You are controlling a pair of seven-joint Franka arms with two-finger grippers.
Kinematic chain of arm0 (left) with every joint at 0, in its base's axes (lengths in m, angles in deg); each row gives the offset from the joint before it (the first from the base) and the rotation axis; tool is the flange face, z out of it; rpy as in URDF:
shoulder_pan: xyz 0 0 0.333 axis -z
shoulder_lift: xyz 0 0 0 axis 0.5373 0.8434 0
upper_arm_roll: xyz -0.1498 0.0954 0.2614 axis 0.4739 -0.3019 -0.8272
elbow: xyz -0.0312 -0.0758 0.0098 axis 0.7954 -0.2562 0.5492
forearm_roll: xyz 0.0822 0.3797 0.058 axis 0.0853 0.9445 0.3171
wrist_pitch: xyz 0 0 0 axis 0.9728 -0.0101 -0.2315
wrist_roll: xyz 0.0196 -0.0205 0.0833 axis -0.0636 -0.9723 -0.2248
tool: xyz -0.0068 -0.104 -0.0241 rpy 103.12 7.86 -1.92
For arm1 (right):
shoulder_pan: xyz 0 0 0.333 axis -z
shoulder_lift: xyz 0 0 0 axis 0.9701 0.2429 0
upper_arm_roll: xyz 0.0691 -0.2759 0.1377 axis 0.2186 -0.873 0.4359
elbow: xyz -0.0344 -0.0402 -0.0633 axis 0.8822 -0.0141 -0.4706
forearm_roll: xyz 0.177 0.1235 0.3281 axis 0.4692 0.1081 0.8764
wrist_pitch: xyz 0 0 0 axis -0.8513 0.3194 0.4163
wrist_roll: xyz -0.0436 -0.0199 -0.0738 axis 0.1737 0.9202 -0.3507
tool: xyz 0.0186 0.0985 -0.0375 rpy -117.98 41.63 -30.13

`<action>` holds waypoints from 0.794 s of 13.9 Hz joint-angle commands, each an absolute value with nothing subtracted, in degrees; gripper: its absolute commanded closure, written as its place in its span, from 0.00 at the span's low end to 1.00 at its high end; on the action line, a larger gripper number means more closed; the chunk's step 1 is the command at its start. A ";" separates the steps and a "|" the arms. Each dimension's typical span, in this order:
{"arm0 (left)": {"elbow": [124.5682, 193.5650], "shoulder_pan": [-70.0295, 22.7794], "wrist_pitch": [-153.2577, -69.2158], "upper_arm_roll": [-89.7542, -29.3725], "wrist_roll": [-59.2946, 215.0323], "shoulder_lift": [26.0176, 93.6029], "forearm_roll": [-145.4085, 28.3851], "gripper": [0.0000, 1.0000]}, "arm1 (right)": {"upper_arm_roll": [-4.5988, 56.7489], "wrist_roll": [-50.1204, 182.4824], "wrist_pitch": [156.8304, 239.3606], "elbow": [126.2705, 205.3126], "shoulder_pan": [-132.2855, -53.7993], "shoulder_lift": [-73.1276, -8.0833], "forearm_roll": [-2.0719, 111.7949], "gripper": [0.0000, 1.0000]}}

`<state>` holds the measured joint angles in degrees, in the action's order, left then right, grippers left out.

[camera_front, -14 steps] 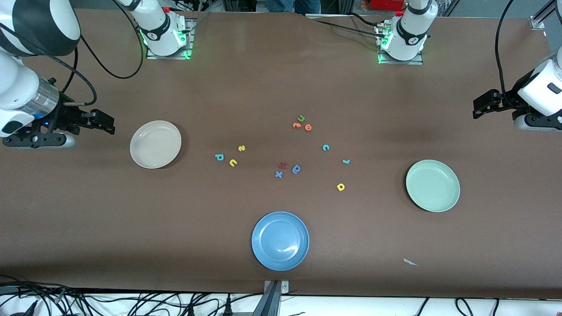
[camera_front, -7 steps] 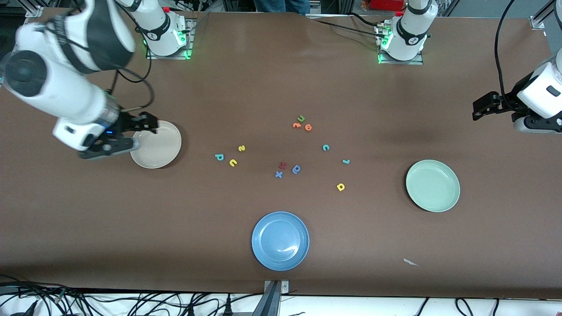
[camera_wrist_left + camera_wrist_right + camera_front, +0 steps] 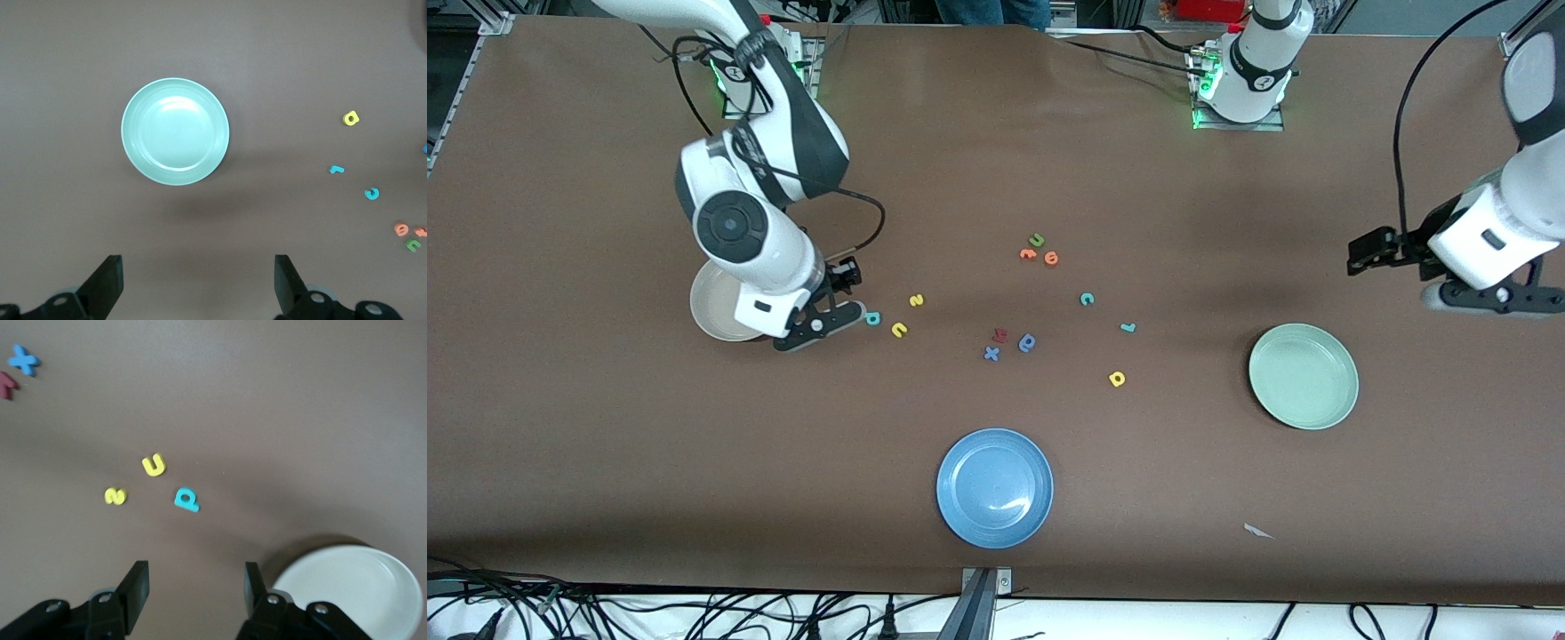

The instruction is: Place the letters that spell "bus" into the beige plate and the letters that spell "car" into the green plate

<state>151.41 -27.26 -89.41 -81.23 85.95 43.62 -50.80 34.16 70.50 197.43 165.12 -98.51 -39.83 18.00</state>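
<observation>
Letters lie scattered mid-table. The teal "b" [image 3: 872, 318], yellow "u" [image 3: 899, 330] and yellow "s" [image 3: 916, 300] cluster near the beige plate [image 3: 711, 311] — all three on the table, none on the plate. The right gripper [image 3: 193, 587] hangs over the table between that plate and the "b", fingers spread with nothing between them. The teal "c" [image 3: 1087, 299], teal "r" [image 3: 1128, 327] and yellow "a" [image 3: 1117, 379] lie apart from the empty green plate [image 3: 1304, 376]. The left gripper [image 3: 199, 283] moves high above the table — fingers spread wide.
</observation>
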 commanded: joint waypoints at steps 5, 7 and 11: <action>151.46 -21.44 -98.55 -79.57 80.12 53.16 -52.77 0.00 | 33.81 75.58 231.61 184.98 -98.97 -36.13 18.28 0.29; 152.08 -19.50 -102.08 -78.33 75.11 55.71 -53.73 0.00 | 33.99 78.49 231.89 184.37 -101.68 -35.24 18.37 0.29; 151.99 -15.38 -111.82 -77.27 64.67 62.21 -57.87 0.00 | 33.99 78.68 234.95 184.28 -101.70 -33.58 18.10 0.31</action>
<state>152.46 -17.30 -107.97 -76.96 69.77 59.32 -55.76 34.21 78.22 232.25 184.34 -101.73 -34.50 18.04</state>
